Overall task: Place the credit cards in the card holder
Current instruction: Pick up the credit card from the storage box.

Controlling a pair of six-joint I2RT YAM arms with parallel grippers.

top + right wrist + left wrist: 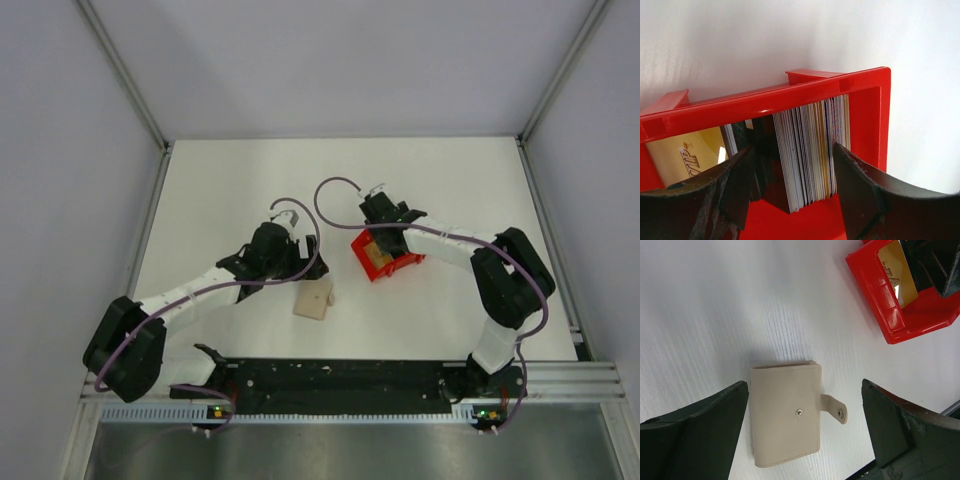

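The card holder [785, 412], soft beige and stitched with its snap strap undone, lies folded flat on the white ribbed desk [715, 315], under the left tool [805, 412], whose jaws stand released. At the holder's 2 o'clock in the top view, a glossy red plastic tray [765, 102] holds the credit cards [812, 150] on edge. A gold card [685, 155] seems to read "VIP". The right tool [794, 155] straddles the stack; I cannot tell whether it pinches.

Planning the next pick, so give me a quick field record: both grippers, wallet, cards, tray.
card holder: small beige-tan soft folding wallet, folded shut, flat on white table, strap tab unfastened
left gripper: open, above card holder, not touching
right gripper: open, inside red plastic tray, straddling card stack
credit cards: thin mixed-colour plastic rectangles, upright in tray; gold card leaning apart
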